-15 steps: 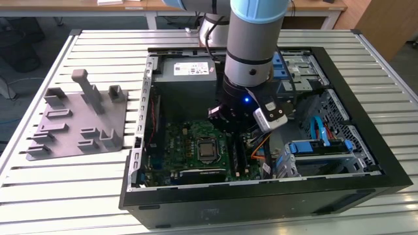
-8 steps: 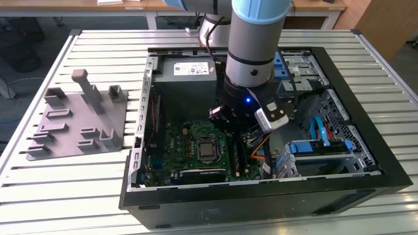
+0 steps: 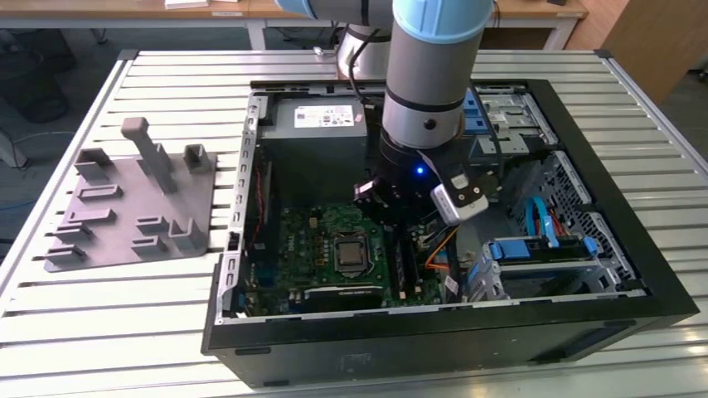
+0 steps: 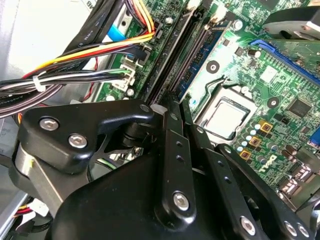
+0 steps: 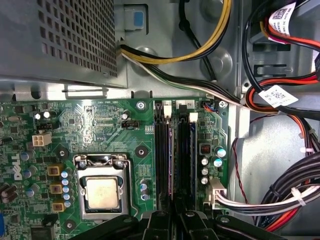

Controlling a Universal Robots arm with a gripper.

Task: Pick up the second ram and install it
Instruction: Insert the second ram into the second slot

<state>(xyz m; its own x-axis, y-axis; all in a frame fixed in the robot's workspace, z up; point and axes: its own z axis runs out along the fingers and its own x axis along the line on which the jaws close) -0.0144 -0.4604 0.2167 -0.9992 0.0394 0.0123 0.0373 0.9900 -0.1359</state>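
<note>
1. Exterior view: the arm (image 3: 426, 91) reaches down into an open case (image 3: 619, 274) that lies on the slatted desk (image 3: 99, 332). Its wrist hangs over the board (image 3: 321, 240), so the jaws are hidden here. A grey holder plate (image 3: 122, 207) sits on the desk outside the case, well apart from the arm, toward the exterior view's left.

2. Second wrist view: the jaws (image 4: 179, 107) stand close together, closed on the near end of the ram (image 4: 197, 57). The ram runs straight away from their tips, on edge along the black slots (image 4: 167, 60). The socket (image 4: 225, 117) lies just to one side of the jaws. A bundle of cables (image 4: 90, 50) passes on the other side.

3. First wrist view: the jaws (image 5: 175, 207) pinch the ram (image 5: 172, 150), seen as a thin edge between two long slots and leading straight out from the tips. Whether it is pressed fully home cannot be told. The socket (image 5: 102, 192) sits near the jaws on one side, and cables (image 5: 280, 195) are on the other.
</note>
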